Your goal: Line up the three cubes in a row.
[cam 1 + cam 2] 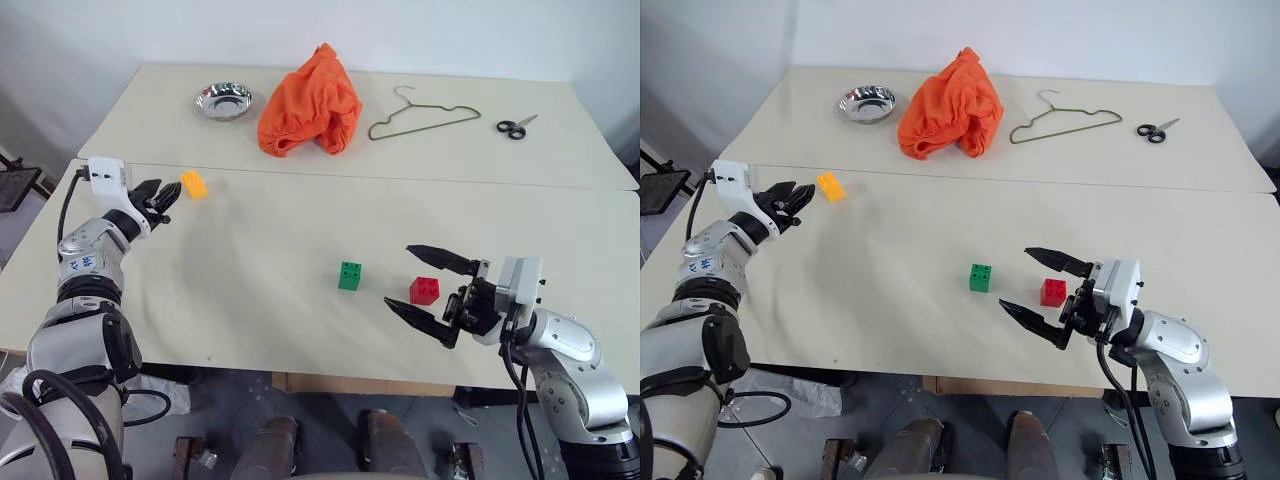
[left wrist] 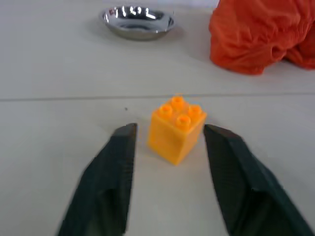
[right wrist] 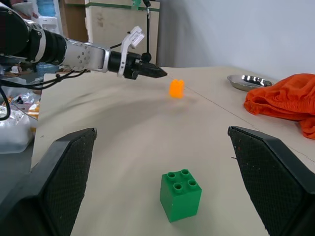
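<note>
The yellow-orange cube (image 1: 193, 184) stands at the far left of the table (image 1: 250, 300). My left gripper (image 1: 165, 195) points level at it. In the left wrist view its fingers (image 2: 118, 162) are open, with the yellow-orange cube (image 2: 176, 129) just past their tips and a gap on each side. The green cube (image 1: 350, 275) and the red cube (image 1: 424, 290) sit close together near the front right. My right gripper (image 1: 400, 277) is wide open. The red cube shows between its two fingers near the palm, and the green cube (image 3: 180, 194) lies just beyond the tips.
On the far table lie an orange cloth (image 1: 310, 100), a metal bowl (image 1: 222, 101), a wire hanger (image 1: 420, 118) and scissors (image 1: 515, 127). A seam (image 1: 420, 180) runs between the two tabletops. The front edge of the table is close behind the right gripper.
</note>
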